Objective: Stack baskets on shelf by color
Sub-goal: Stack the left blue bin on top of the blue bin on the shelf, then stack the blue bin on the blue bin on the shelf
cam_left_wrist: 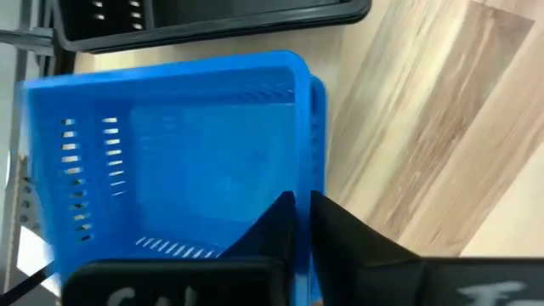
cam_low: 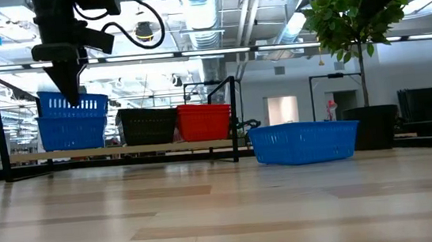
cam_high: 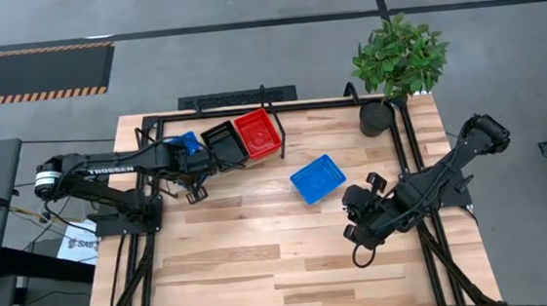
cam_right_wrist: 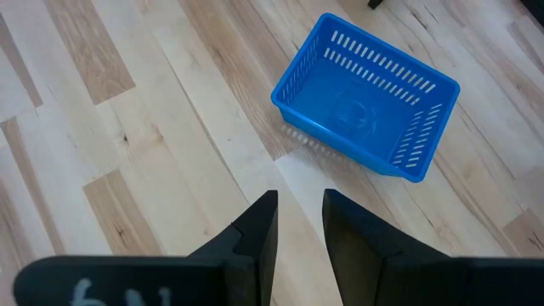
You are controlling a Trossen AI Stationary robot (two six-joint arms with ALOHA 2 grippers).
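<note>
On the shelf (cam_low: pixel 123 151) at the far left stand a blue basket (cam_low: pixel 70 133), a black basket (cam_low: pixel 146 125) and a red basket (cam_low: pixel 204 120) in a row. My left gripper (cam_high: pixel 191 152) is shut on a second blue basket (cam_low: pixel 73 105), which sits partly in the lower blue one. The lower one shows as a rim (cam_left_wrist: pixel 320 119) in the left wrist view. A third blue basket (cam_high: pixel 318 179) rests on its bottom on the tabletop. My right gripper (cam_right_wrist: pixel 297 217) is open and empty, near this basket on its right, near side. My left gripper pinches the upper blue basket's side wall (cam_left_wrist: pixel 303 183) at its rim, one finger (cam_left_wrist: pixel 276 223) inside the basket and one finger (cam_left_wrist: pixel 344 238) outside. The fingers come from above, pointing down. The basket sits slightly tilted, its lower part inside the blue basket below it.
A potted plant (cam_high: pixel 398 60) stands at the table's far right corner. The shelf's black frame (cam_low: pixel 234 119) rises beside the red basket. Bare tabletop (cam_high: pixel 262 261) lies across the near half.
</note>
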